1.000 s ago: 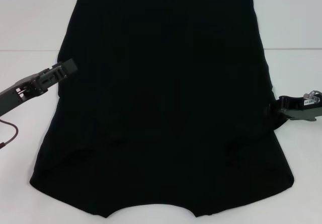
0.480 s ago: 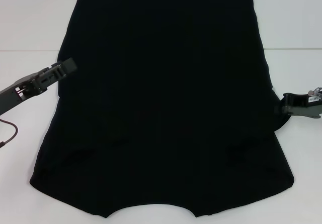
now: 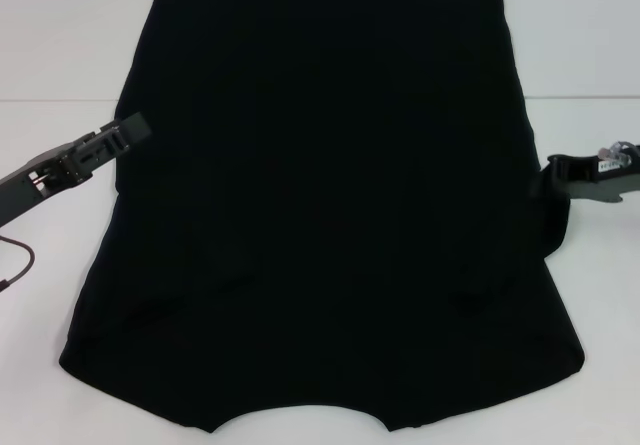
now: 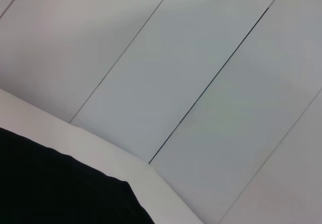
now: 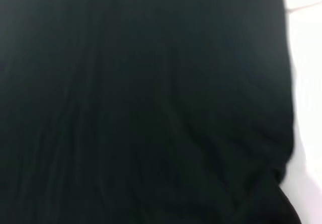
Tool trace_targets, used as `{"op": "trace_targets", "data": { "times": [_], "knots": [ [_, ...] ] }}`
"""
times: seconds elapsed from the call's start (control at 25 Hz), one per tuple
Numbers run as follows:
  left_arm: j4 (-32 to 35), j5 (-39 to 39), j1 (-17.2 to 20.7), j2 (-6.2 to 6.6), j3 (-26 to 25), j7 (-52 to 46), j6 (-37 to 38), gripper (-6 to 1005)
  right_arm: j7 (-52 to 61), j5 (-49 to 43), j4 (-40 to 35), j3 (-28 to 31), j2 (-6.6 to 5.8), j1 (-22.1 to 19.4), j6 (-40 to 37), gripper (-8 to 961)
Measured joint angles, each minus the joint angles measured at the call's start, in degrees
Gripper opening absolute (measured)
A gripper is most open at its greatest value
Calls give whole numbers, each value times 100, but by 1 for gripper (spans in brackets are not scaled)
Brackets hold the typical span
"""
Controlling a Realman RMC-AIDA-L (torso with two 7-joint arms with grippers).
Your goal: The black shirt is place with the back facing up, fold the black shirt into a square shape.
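We saw the black shirt point(image 3: 320, 215) spread flat on the white worktop point(image 3: 60, 45), its long axis running from the near neckline to the far hem, both sleeves seemingly already tucked inward. Our right gripper point(image 3: 553, 180) sat at the shirt's right edge, apparently closed on a raised bit of that edge, though black on black left us unsure. Our left gripper point(image 3: 133, 130) hovered at the opposite, left edge, and we could not tell how far apart its fingers were. We judged the fold inward would start from the right, where cloth seemed already in hand.
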Motion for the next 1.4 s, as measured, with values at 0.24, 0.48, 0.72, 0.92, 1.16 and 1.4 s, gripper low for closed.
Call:
{"op": "trace_targets", "data": {
  "times": [0.24, 0.48, 0.72, 0.92, 1.16, 1.4],
  "knots": [
    [0, -3, 29, 0, -81, 12, 8, 562, 0, -5, 27, -349, 44, 249, -1, 32],
    [0, -4, 87, -5, -130, 31, 18, 560, -13, -14, 55, -688, 76, 423, 25, 40],
    [1, -3, 115, -15, -129, 41, 22, 558, -206, -11, 59, -1017, 205, 466, 259, 49],
    [0, -3, 131, -17, -128, 39, 22, 557, -233, 12, 67, -1021, 239, 475, 367, 56],
    [-1, -3, 126, -18, -128, 35, 22, 555, -72, 78, 111, -934, 238, 489, 678, 65],
    [-7, -3, 125, -18, -136, 35, 13, 553, -111, 67, 357, -979, 273, 703, 912, 73]
  ]
}}
